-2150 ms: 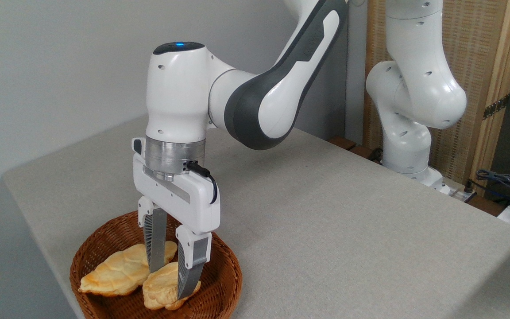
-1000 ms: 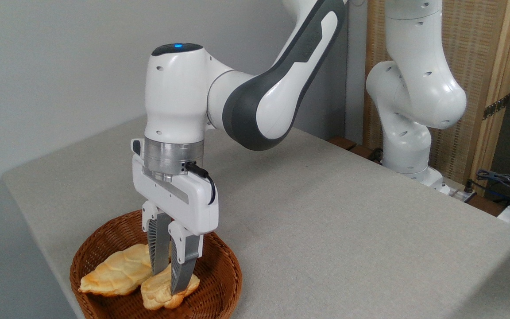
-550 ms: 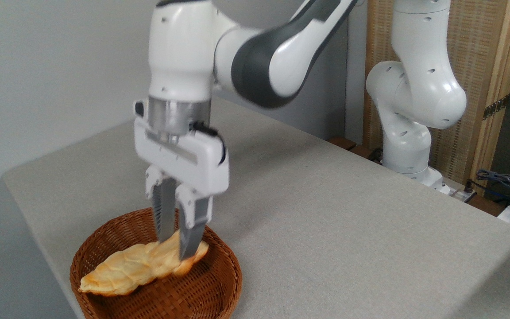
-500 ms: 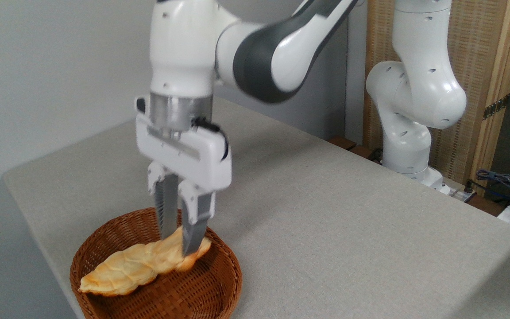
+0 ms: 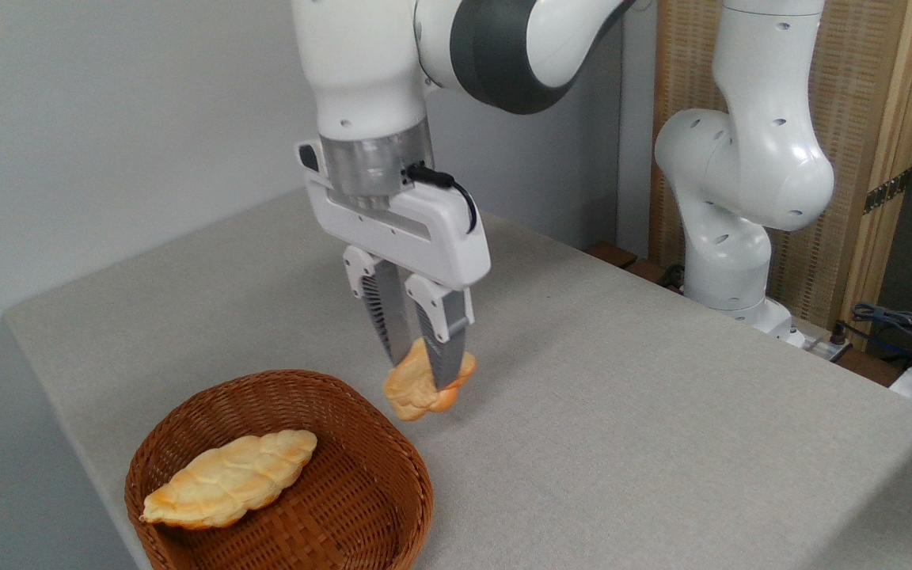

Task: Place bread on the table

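Note:
The bread (image 5: 416,389), a small lumpy pale golden roll with a browner underside, hangs in the air pinched between my fingers. My gripper (image 5: 423,372) is shut on it, pointing down, just past the right rim of the wicker basket (image 5: 393,483). The roll hangs a little above the grey-beige fabric table (image 5: 622,412), not touching it. Its upper part is hidden between the fingers.
The longer braided golden loaf (image 5: 230,479) lies alone in the basket at the front left. The arm's white base (image 5: 733,237) stands at the table's back right, with cables (image 5: 899,328) beyond the edge. A wooden screen (image 5: 860,119) stands behind.
My gripper shut on the roll in the basket, lifted it out and carried it up and to the right, past the basket rim. The braided loaf stayed in the basket.

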`<control>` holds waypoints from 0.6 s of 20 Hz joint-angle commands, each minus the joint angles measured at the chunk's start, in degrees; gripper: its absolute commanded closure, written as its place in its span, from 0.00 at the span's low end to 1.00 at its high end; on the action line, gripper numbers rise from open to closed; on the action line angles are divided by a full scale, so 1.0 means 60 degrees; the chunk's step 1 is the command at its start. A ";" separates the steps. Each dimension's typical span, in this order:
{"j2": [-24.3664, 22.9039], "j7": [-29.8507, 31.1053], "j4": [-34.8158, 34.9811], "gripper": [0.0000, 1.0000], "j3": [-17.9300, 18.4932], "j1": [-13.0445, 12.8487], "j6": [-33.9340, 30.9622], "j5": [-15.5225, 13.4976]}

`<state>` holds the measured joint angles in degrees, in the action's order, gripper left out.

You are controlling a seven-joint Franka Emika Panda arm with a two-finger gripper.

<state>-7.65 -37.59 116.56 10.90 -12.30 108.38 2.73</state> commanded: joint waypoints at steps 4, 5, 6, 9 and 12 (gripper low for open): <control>0.0088 -0.0445 0.1081 0.00 0.0073 -0.0089 -0.0001 -0.0132; 0.0118 -0.0445 0.1081 0.00 0.0058 -0.0103 0.0013 -0.0132; 0.0162 -0.0445 0.1081 0.00 0.0058 -0.0118 0.0014 -0.0132; 0.0206 -0.0445 0.1052 0.00 0.0044 -0.0118 0.0028 -0.0132; 0.0148 -0.0445 0.0906 0.00 0.0014 -0.0118 0.0058 -0.0132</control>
<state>-6.23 -39.28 122.94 10.76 -12.60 108.36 2.71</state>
